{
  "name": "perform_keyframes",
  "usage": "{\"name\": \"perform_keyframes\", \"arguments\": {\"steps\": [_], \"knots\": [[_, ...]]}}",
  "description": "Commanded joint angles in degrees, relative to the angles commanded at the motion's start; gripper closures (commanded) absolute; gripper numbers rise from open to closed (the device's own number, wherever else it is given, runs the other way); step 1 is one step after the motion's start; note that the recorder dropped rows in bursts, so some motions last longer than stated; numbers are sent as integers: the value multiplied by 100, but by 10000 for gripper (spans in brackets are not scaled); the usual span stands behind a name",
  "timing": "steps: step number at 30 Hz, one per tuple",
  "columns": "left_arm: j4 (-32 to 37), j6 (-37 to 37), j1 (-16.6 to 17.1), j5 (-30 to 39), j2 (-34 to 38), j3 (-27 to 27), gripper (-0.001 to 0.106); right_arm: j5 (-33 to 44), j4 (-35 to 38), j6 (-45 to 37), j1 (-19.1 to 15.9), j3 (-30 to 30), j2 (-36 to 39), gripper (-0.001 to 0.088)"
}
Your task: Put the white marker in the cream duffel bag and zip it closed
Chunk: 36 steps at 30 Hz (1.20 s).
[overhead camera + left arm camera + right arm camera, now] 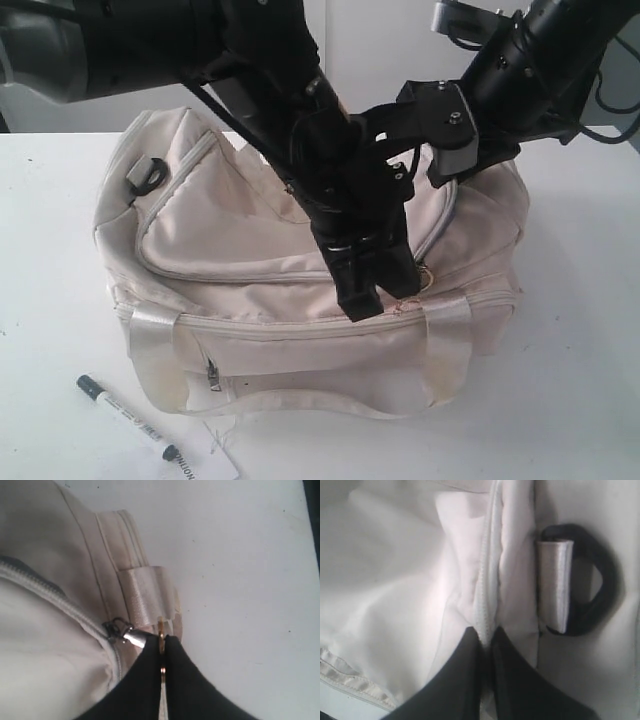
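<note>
While the left gripper (pixel 162 644) pinches the gold chain pull (pixel 161 629) and the right gripper (pixel 486 636) clamps a soft seam of the cream duffel bag (pixel 250 235), the white marker (pixel 128 417), probably light and rigid, lies before the bag; mid-barrel suits grasping.

This looks like a robot lab or test room. A plain white table (pixel 580 380) fills the lower part of the picture, with a bare white wall (pixel 375 45) behind it at the top. Two big black robot arms reach in, the left arm (pixel 270 80) from the upper left and the right arm (pixel 535 55) from the upper right. A black wire (pixel 605 100) hangs at the right edge.
</note>
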Motion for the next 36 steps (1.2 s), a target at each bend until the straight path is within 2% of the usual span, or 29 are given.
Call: {"name": "perform_keyframes", "arguments": {"steps": [17, 25, 36], "knots": [[490, 0, 0, 293, 0, 0, 1053, -23, -22, 0, 0, 0, 1, 868], [646, 0, 0, 634, 0, 0, 1053, -44, -22, 0, 0, 0, 1, 868], [446, 0, 0, 346, 0, 0, 1053, -57, -22, 0, 0, 0, 1, 868]]}}
